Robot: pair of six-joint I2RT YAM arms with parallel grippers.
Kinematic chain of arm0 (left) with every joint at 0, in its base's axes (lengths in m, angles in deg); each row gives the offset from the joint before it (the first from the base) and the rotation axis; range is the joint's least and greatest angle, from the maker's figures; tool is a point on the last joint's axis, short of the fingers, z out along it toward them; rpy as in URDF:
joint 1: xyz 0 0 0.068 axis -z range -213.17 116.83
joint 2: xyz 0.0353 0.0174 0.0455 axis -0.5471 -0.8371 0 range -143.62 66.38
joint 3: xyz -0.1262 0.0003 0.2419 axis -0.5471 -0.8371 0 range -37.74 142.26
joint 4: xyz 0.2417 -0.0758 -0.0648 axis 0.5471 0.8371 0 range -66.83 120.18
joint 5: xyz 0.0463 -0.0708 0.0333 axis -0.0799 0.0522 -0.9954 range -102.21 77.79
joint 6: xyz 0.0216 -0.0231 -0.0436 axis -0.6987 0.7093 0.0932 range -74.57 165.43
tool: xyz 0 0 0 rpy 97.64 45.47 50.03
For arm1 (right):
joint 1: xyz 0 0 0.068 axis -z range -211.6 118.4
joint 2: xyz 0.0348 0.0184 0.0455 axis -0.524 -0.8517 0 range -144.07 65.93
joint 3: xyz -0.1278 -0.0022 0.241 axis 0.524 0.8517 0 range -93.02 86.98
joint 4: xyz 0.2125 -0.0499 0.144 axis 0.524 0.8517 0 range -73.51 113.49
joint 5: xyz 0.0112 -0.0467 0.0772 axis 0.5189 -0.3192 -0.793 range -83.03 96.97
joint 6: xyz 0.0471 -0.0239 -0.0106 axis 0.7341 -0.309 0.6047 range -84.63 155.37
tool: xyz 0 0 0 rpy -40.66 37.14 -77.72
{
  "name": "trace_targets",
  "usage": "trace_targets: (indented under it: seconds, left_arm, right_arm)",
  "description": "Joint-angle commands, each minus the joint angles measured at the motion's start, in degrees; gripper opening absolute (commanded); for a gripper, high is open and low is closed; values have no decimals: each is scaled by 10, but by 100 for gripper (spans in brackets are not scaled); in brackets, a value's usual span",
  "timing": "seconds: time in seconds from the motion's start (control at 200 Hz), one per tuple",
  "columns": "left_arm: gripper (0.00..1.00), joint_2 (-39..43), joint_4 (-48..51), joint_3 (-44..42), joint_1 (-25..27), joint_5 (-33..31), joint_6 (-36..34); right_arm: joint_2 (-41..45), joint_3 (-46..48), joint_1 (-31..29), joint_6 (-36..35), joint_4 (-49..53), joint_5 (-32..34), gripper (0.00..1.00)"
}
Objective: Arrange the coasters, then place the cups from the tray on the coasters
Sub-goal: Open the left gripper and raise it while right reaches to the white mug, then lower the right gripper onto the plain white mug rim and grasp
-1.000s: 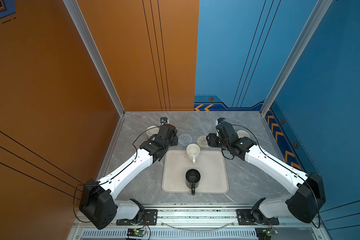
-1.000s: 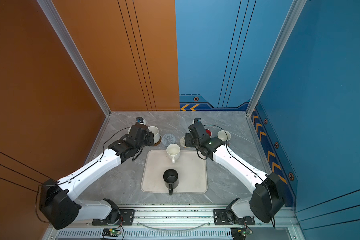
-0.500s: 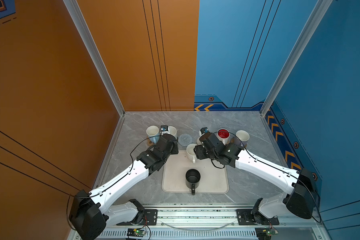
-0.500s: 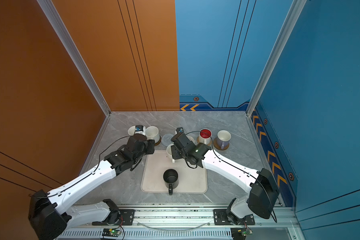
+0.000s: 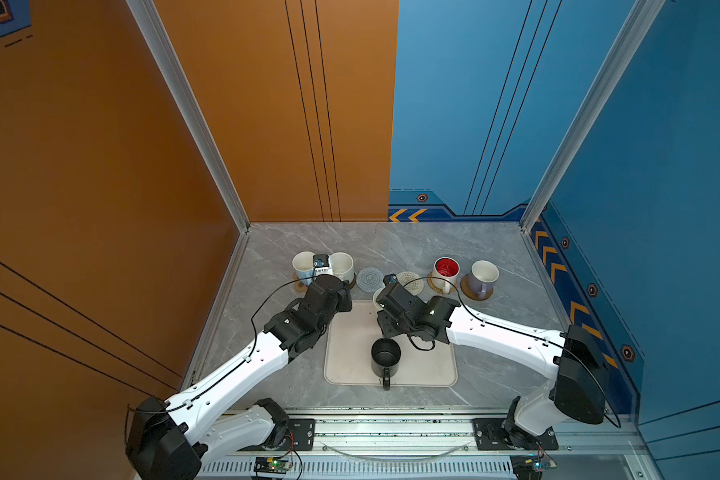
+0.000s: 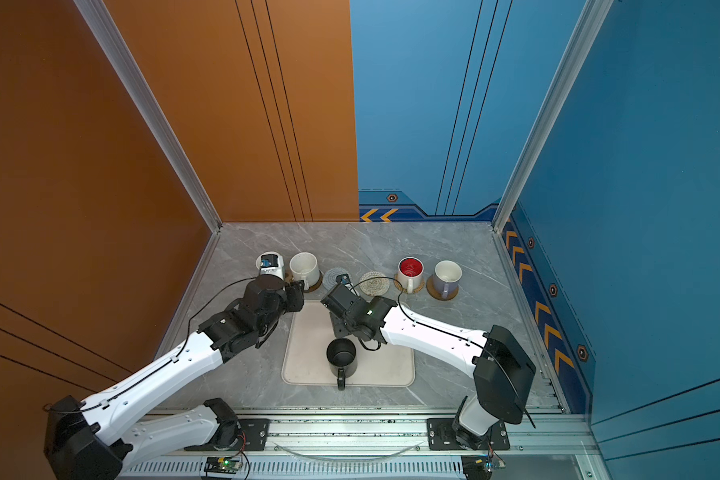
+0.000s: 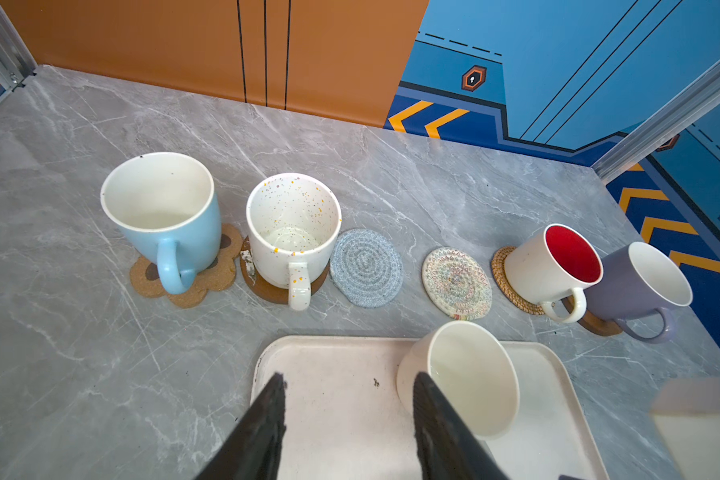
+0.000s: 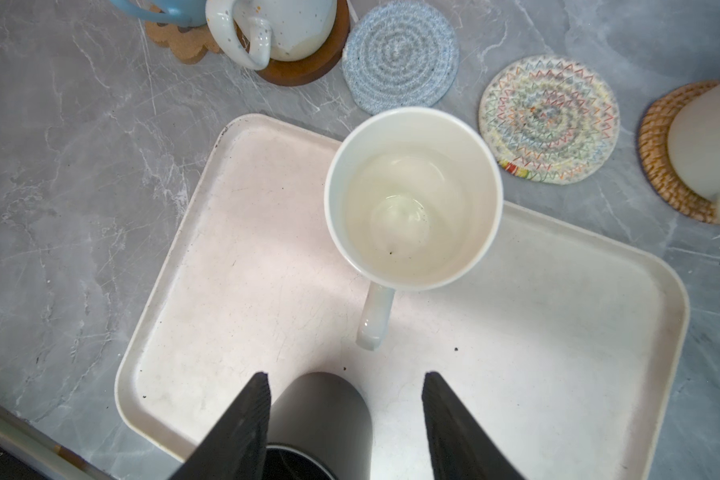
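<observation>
On the tray [image 8: 208, 332] stand a cream-white cup [image 8: 412, 199] and a black cup [image 5: 385, 357]. My right gripper [image 8: 347, 377] hangs open above the black cup, holding nothing; the cream cup's handle points toward it. My left gripper [image 7: 350, 380] is open and empty over the tray's far left corner, beside the cream cup [image 7: 466, 378]. Behind the tray runs the row of coasters. The light blue cup [image 7: 167, 212], speckled cup [image 7: 294, 232], red-inside cup [image 7: 553, 266] and lavender cup [image 7: 641, 286] each stand on one. The grey-blue coaster [image 7: 366, 268] and woven white coaster [image 7: 456, 282] are bare.
The orange wall closes the left and back left of the grey marble table [image 5: 495, 365], and the blue wall closes the back right and right. The arms' mounting rail [image 5: 391, 432] runs along the front edge.
Both arms drew back from the coaster row toward the tray. My right gripper swung left from the red-inside cup, which now stands uncovered on its rattan coaster. The left gripper moved only a little.
</observation>
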Motion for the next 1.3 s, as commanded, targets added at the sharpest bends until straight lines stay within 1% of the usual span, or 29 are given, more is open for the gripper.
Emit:
trace_targets:
  seconds: [0.0, 0.065, 0.08, 0.115, 0.275, 0.556, 1.297]
  left_arm:
    - [51, -1, -12, -2, 0, 3, -4]
    - [51, 0, -12, -3, 1, 1, -4]
    - [51, 0, -29, -3, 1, 2, -5]
    - [51, 0, -35, -5, 1, 1, -4]
    - [51, -3, -42, -4, 1, 9, -5]
    - [51, -3, -35, -1, -1, 2, -6]
    - [52, 3, -22, -5, -14, -4, -2]
  right_arm:
    - [-9, 1, -1, 13, 26, 15, 56]
    - [-14, 0, -1, 13, 30, 23, 55]
    - [-15, 0, -1, 13, 31, 24, 55]
    - [-18, 0, 1, 13, 32, 27, 55]
    - [-42, -3, 5, 12, 32, 22, 54]
    - [-62, -16, 18, 11, 33, 30, 52]
    - [-95, -34, 37, 5, 28, 24, 50]
